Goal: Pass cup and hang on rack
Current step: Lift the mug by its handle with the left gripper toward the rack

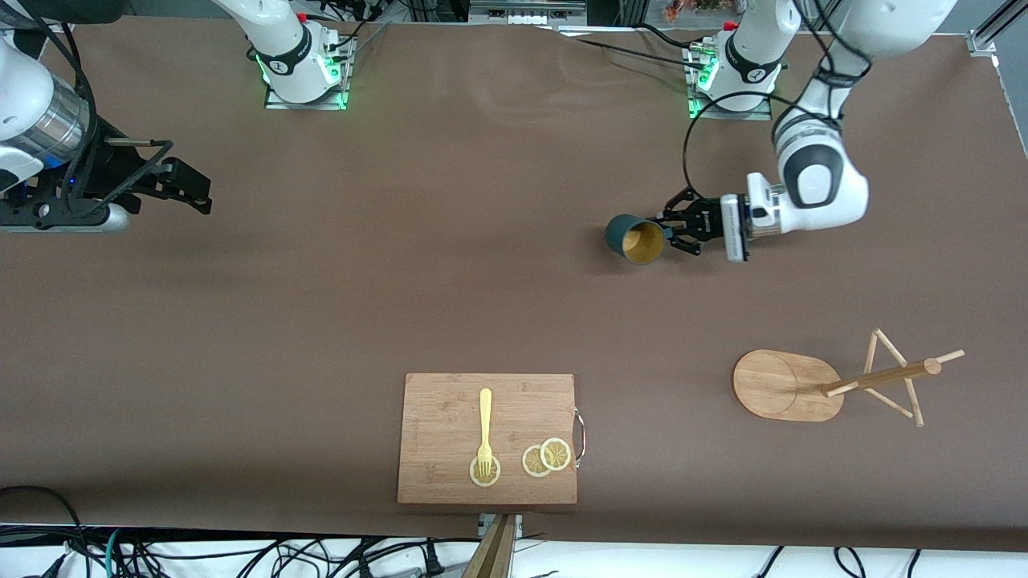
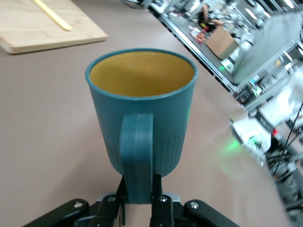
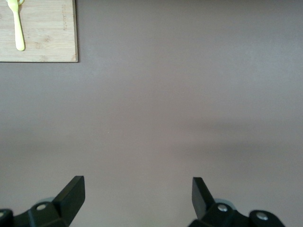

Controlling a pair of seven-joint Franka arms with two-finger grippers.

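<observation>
One cup (left gripper clamping handle), one rack, three lemon slices

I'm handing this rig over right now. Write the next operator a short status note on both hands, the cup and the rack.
Left hand: shut on the cup's handle, holding the cup roughly upright above the table.
Right hand: open, empty, waiting at the right arm's end of the table.
Rack: stands nearer the front camera, pegs bare.
Done: the left hand has the cup.
Left: hang it on a peg.

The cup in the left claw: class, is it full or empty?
Empty: the cup, held by its handle in the left claw, shows only bare mustard-yellow inside.
</observation>
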